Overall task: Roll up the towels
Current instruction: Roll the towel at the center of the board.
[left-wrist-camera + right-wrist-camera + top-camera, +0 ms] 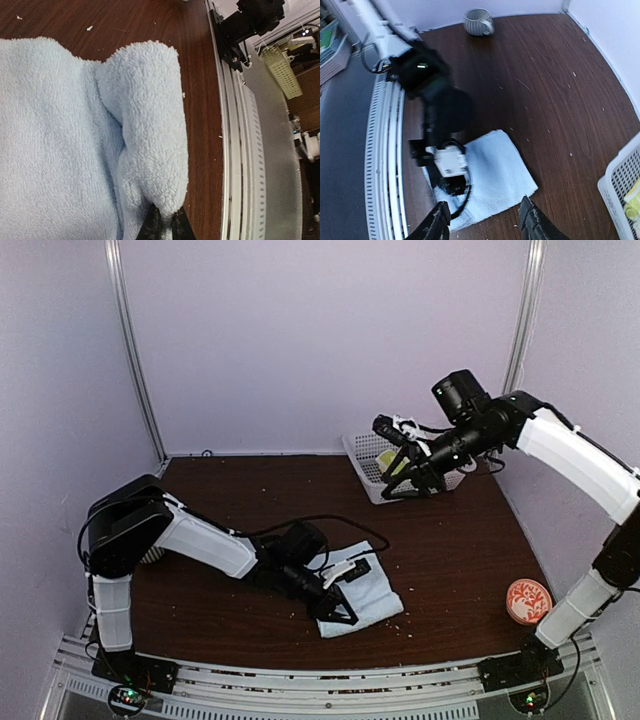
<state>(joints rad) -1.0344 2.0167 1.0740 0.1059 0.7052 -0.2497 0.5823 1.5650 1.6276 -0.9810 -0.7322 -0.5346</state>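
Note:
The pale blue towel lies on the brown table near the front edge, its near edge curled into a short roll. My left gripper is shut on the end of that rolled edge, low at the towel's front corner. The towel also shows in the right wrist view. My right gripper is open and empty, held high over the white basket at the back right. A yellow-green towel lies in that basket, mostly hidden by the gripper; a bit of it shows in the right wrist view.
A red-and-white patterned round container stands at the front right. A ribbed grey-cream mug sits at the far left near the wall. The metal rail runs along the table's front edge, close to the towel.

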